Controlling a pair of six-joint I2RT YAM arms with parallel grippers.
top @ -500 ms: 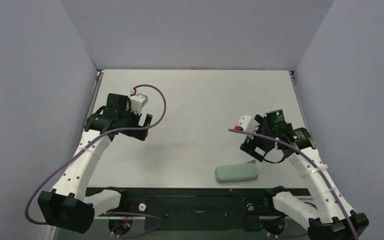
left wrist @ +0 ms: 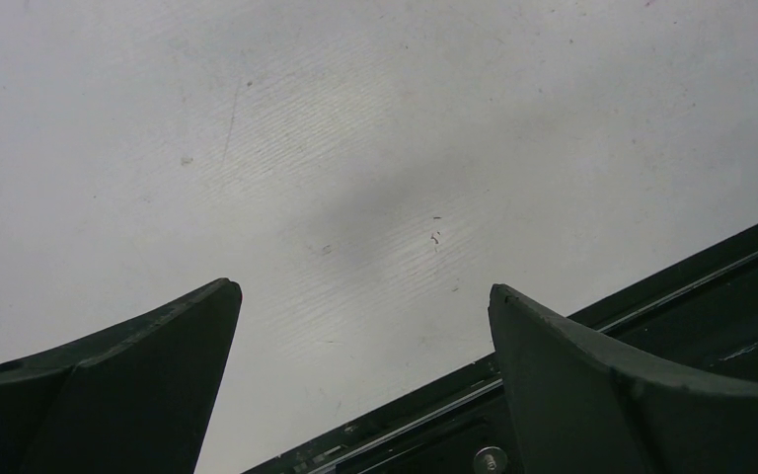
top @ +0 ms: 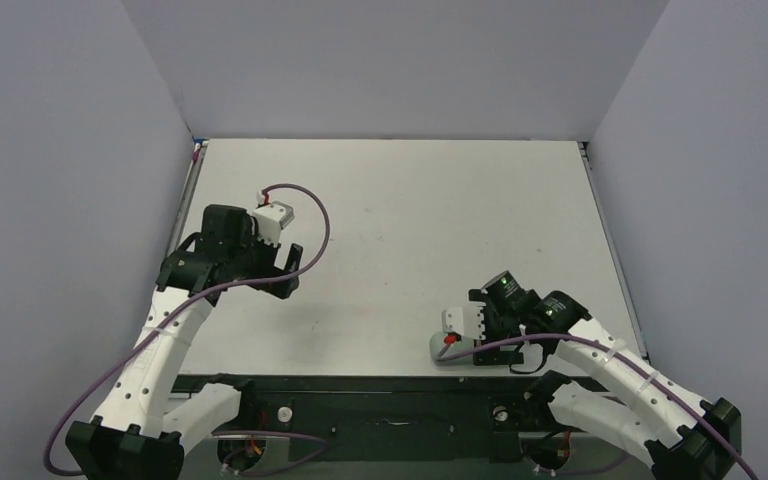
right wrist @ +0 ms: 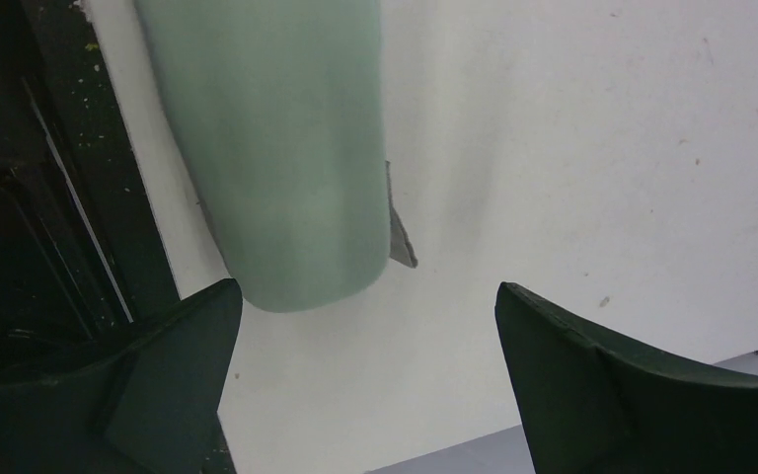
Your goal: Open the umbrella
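Since the earlier picture, the right arm had swung down from the table's right side to its near edge, and the right claw [right wrist: 365,285] now hung over a pale green case [top: 438,351]. The left arm had drawn back only slightly toward the near-left.

Seen from above, the case lay flat at about 5 o'clock from the middle of the table [top: 440,220], right at the near edge beside the black rail. The right arm's wrist covered most of it.

In the right wrist view, the right claw stood spread wide and gripped nothing. The case came in from 11 o'clock, and its rounded end reached into the gap between the fingers, close to the finger on the picture's left. Whether the case and that finger touched could not be told. A small grey flap [right wrist: 401,240] stuck out of the case near its end, toward 3 o'clock.

The left claw [left wrist: 363,286] was also spread wide and empty, over bare table at about 9 o'clock from the middle and well apart from the case.

No view showed the umbrella itself, so where it lay relative to either claw could not be told.
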